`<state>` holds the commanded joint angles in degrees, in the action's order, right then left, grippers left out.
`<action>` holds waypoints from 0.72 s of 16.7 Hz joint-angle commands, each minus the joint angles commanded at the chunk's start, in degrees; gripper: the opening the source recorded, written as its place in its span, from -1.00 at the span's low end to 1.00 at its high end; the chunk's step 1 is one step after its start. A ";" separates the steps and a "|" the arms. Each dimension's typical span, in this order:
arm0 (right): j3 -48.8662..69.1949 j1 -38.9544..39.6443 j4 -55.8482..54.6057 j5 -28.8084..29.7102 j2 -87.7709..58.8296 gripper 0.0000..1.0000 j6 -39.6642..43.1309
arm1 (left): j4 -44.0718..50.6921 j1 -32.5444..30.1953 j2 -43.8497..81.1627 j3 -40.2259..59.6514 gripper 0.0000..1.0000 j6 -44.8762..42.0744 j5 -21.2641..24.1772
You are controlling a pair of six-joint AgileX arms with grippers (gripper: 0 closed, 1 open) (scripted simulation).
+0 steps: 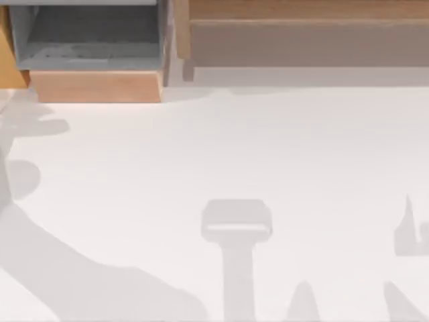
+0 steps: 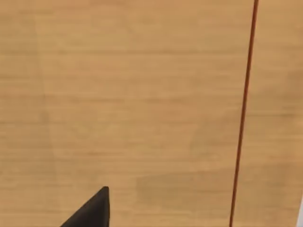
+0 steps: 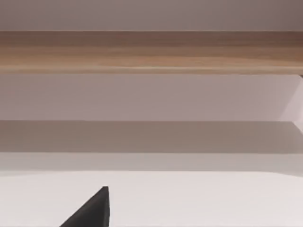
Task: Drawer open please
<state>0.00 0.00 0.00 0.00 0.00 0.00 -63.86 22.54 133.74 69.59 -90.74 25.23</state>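
The white counter takes up most of the top view and carries only grey shadows of my arms. No brand, label or writing can be read on any surface.

A wooden cabinet runs along the far edge of the counter, from about 12 o'clock to 2 o'clock in the top view. It is cut off by the top and right borders of that view. In the right wrist view its wooden band crosses the picture above a pale recess.

The drawer sits at about 10 to 11 o'clock in the top view, pulled out toward the counter. Its grey interior is exposed and its wooden front panel faces the near side. The far end of the drawer is cut off by the view border, and what the grey interior holds is hard to make out.

The left wrist view shows a flat wood-grain surface close up, crossed by one thin dark red line. I cannot tell which part of the furniture this is.

Each wrist view shows one dark fingertip: left, right. For both the left and right jaws, I cannot tell whether they are apart or together.
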 joint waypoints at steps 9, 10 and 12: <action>0.00 0.00 0.00 0.00 0.00 1.00 0.00 | 0.00 0.00 0.00 0.00 -0.06 0.00 0.00; 0.00 0.00 0.00 0.00 0.00 1.00 0.00 | 0.00 0.00 0.00 0.00 -0.21 0.00 0.00; 0.00 0.00 0.00 0.00 0.00 1.00 0.00 | 0.00 0.00 0.00 0.00 -0.51 0.00 0.00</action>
<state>0.00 0.00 0.00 0.00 0.00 0.00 -63.86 22.54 133.74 69.59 -90.74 25.23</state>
